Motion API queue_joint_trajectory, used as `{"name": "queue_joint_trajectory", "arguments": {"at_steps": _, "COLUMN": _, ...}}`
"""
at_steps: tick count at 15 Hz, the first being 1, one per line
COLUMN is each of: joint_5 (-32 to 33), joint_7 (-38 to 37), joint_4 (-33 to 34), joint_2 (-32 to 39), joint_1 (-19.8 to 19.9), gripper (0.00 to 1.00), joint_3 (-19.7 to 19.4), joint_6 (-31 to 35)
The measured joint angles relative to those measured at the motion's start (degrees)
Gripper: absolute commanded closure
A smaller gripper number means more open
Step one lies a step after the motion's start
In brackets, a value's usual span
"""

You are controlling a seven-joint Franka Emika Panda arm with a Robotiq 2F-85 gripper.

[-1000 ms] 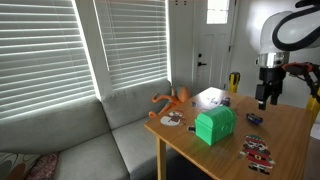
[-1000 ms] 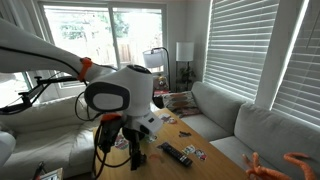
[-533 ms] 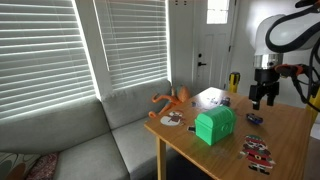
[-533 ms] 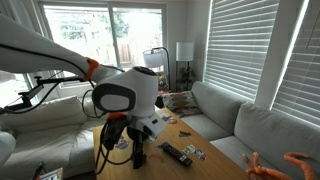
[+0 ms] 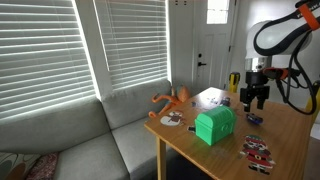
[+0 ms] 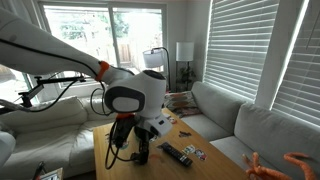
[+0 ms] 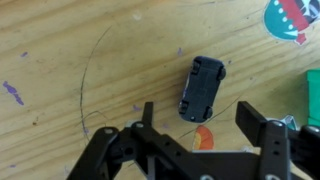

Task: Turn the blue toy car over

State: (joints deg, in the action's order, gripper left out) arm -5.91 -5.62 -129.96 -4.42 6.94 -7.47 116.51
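Tool (image 7: pixel 197 112) jaws stood wide, empty, blue toy car (image 7: pixel 201 87) at 12 o'clock, bare wooden desk (image 7: pixel 70 60) toward 9 o'clock.

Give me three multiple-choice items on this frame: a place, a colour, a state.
1. The blue toy car lies: A) on the wooden table, near the fingers; B) on the sofa; C) on the floor.
2. The box on the table is: A) red; B) green; C) yellow.
3. The fingers are: A) clamped on the car; B) spread, clear of the car; C) shut on nothing.
Key: 1 A, wood grain lies under it; 2 B, plainly green; 3 B, wood shows between the car and each finger.
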Motion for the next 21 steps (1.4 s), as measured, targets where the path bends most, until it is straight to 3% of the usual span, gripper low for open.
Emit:
{"name": "queue_joint_trajectory", "arguments": {"at_steps": 3, "joint_5": -0.94, "joint_7": -0.53, "joint_4": 1.10, "joint_2": 1.92, "joint_1": -0.39, "gripper": 0.21, "joint_3": 0.25, "joint_6": 0.00}}
{"name": "queue_joint_trajectory", "arguments": {"at_steps": 8, "joint_5": -1.49, "joint_7": -1.60, "joint_4": 2.25, "joint_2": 4.20, "joint_1": -0.46, "gripper": 0.50, "joint_3": 0.62, "joint_6": 0.00}}
{"name": "queue_joint_trajectory", "arguments": {"at_steps": 13, "joint_5": -1.50, "joint_7": -2.21, "joint_4": 2.80, "joint_2": 4.72, "joint_1": -0.45, "gripper": 0.60, "joint_3": 0.62, "joint_6": -0.02}}
{"name": "queue_joint_trajectory", "arguments": {"at_steps": 14, "joint_5": -1.50, "joint_7": -2.28, "joint_4": 2.81, "joint_2": 4.72, "joint_1": -0.45, "gripper": 0.71, "joint_3": 0.62, "joint_6": -0.02}}
{"name": "queue_joint_trajectory", "arguments": {"at_steps": 17, "joint_5": -1.50, "joint_7": -2.42, "joint_4": 2.82, "joint_2": 4.72, "joint_1": -0.45, "gripper": 0.82, "joint_3": 0.62, "joint_6": -0.02}}
{"name": "queue_joint_trajectory", "arguments": {"at_steps": 21, "joint_5": -1.50, "joint_7": -3.00, "joint_4": 2.86, "joint_2": 4.72, "joint_1": -0.45, "gripper": 0.91, "joint_3": 0.62, "joint_6": -0.02}}
